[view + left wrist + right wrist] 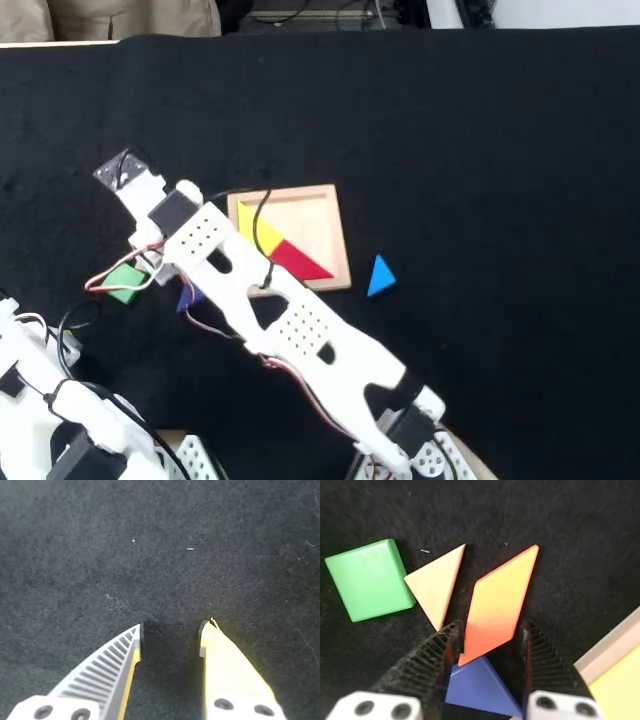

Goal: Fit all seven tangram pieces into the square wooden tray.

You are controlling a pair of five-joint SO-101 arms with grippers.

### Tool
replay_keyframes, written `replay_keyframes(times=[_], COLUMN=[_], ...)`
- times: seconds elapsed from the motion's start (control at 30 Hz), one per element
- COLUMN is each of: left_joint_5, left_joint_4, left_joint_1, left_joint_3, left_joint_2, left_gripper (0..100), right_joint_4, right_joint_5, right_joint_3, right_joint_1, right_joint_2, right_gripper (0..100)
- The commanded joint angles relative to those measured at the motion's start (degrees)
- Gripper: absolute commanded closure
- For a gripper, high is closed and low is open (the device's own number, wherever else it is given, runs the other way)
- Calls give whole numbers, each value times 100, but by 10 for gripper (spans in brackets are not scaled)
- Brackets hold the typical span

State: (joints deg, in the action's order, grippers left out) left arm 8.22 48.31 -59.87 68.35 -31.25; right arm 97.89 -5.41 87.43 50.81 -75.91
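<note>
Right wrist view: right gripper straddles orange parallelogram.

**Matt cloth, smooth wood, hard plastic**

Black cloth tabletop: matt, finely napped, flecked with lint. Square pale wooden tray: smooth, unpainted, without gloss. Orange parallelogram piece, green square piece and cream triangle piece: smooth, flat-faced, faint satin sheen. Left tool: hard ribbed plastic.
</note>
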Motion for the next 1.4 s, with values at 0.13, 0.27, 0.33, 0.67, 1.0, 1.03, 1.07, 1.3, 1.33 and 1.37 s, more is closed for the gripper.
replay_keyframes(times=[0.13, 0.27, 0.33, 0.67, 1.0, 1.03, 1.07, 1.3, 1.33, 1.37], left_joint_5=[-53, -53, -53, -53, -53, -44, -44, -26, -26, -26], left_joint_4=[-70, -70, -70, -70, -70, -70, -79, -79, -79, -79], left_joint_1=[-40, -40, -40, -31, -31, -31, -31, -31, -31, -31], left_joint_3=[-13, -13, -13, -13, -13, -13, -13, -13, -13, -13], left_joint_2=[-26, -26, -26, -35, -26, -18, -9, 0, 9, 9], left_gripper=[805, 805, 805, 805, 805, 805, 805, 805, 805, 805], right_joint_4=[-536, -527, -554, 334, 343, 334, 334, -369, -607, -888], right_joint_5=[325, 536, 624, 826, 1688, 1749, 1820, 2752, 2884, 3007], right_joint_3=[-585, -558, -532, 892, -2202, -2809, -3442, -7134, -7547, -7916], right_joint_1=[-193, -193, -255, -1222, -2505, -2655, -2813, -4738, -5037, -5310], right_joint_2=[171, 189, 189, 523, 4497, 4989, 5473, 7556, 7635, 7662], right_gripper=[801, 844, 913, 986, 985, 984, 984, 983, 983, 983])
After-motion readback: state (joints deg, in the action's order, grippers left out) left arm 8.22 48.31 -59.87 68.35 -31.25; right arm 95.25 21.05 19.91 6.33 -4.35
